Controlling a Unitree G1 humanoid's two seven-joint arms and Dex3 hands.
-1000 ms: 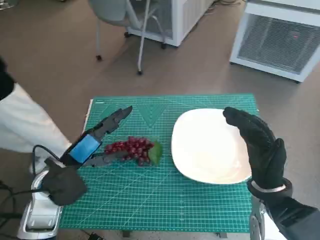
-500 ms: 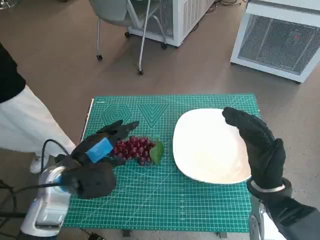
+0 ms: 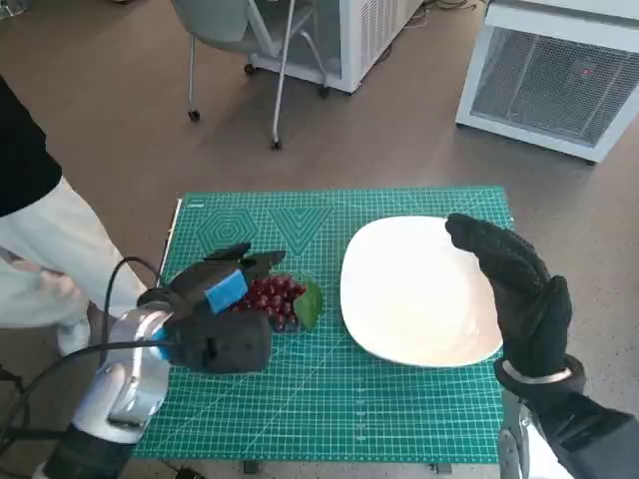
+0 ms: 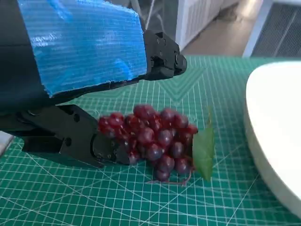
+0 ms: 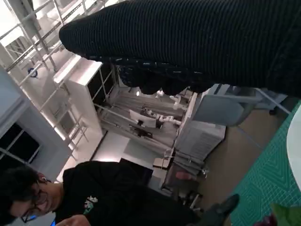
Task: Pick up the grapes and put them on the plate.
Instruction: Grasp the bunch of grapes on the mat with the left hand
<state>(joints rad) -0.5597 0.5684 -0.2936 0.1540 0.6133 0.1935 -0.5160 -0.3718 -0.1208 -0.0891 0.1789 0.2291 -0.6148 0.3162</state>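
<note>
Grapes (image 3: 275, 296) now under left hand (image 3: 226, 291)

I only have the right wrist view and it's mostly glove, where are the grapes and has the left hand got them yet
Observer: The grapes lie on the green mat, left of the white plate, not on it.
Operator: And the left hand?
Observer: The left hand is at the bunch; the left wrist view shows its fingers touching the grapes, which lie on the mat.
Operator: My right hand?
Observer: The right hand hovers open over the plate's right side.
</note>
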